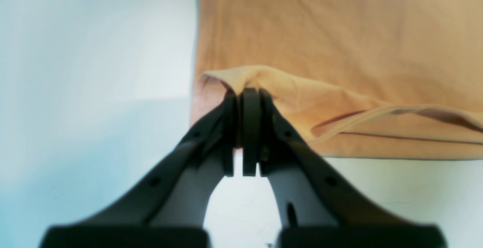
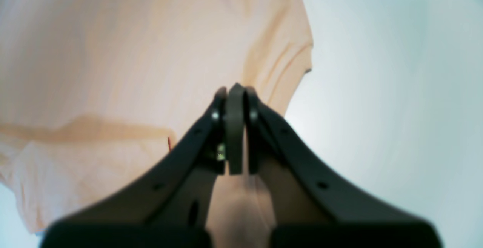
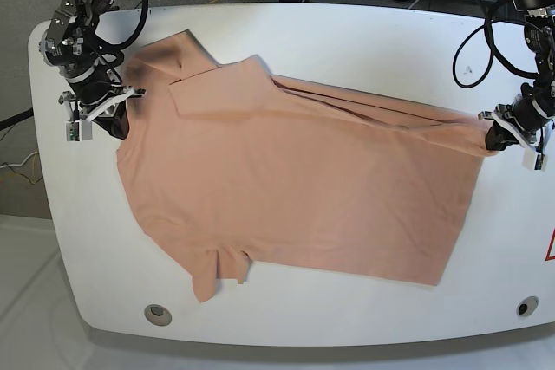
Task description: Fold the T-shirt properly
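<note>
White table (image 3: 364,49), 2 round holes (image 3: 157,314), dark cables (image 3: 468,49)

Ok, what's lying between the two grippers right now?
Only the T-shirt itself: the base view shows it spread across the white table from the right gripper to the left gripper, nothing else on that stretch.

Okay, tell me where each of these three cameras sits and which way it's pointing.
Left wrist: on the left arm, looking along the left gripper, shut on a corner of the salmon-pink cotton T-shirt.
Right wrist: on the right arm, looking past the right gripper, shut over the shirt.
Base: overhead, facing the white table; both arms show.
All share the shirt.
</note>
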Action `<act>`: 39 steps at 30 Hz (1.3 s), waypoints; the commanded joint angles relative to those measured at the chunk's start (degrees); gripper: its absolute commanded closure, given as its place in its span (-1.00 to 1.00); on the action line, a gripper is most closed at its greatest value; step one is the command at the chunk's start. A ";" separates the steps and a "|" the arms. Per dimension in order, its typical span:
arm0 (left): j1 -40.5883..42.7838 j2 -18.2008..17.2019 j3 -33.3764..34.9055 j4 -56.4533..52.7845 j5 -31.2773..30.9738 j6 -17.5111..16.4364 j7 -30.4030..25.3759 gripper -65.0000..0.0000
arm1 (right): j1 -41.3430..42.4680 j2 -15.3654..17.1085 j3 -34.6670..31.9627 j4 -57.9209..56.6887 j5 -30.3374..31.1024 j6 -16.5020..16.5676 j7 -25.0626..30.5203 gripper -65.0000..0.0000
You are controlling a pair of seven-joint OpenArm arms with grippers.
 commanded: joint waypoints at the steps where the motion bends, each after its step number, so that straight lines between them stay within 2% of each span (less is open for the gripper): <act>1: -1.89 -1.43 -0.54 0.87 0.03 0.88 -1.82 1.00 | 3.14 1.09 -0.02 -3.27 0.76 -0.08 2.93 1.00; 16: -5.96 -1.38 0.77 -2.61 1.00 0.78 -2.04 1.00 | 8.11 1.40 -0.48 -8.60 -0.12 -0.17 3.17 1.00; 28: -9.66 -1.66 1.64 -10.31 0.82 0.98 -4.16 1.00 | 8.93 1.17 -0.17 -8.39 -0.70 -0.16 3.67 1.00; 39: -9.82 -1.60 1.28 -14.74 0.70 1.52 -4.79 0.99 | 9.74 0.07 -0.30 -9.17 -0.68 0.02 3.27 1.00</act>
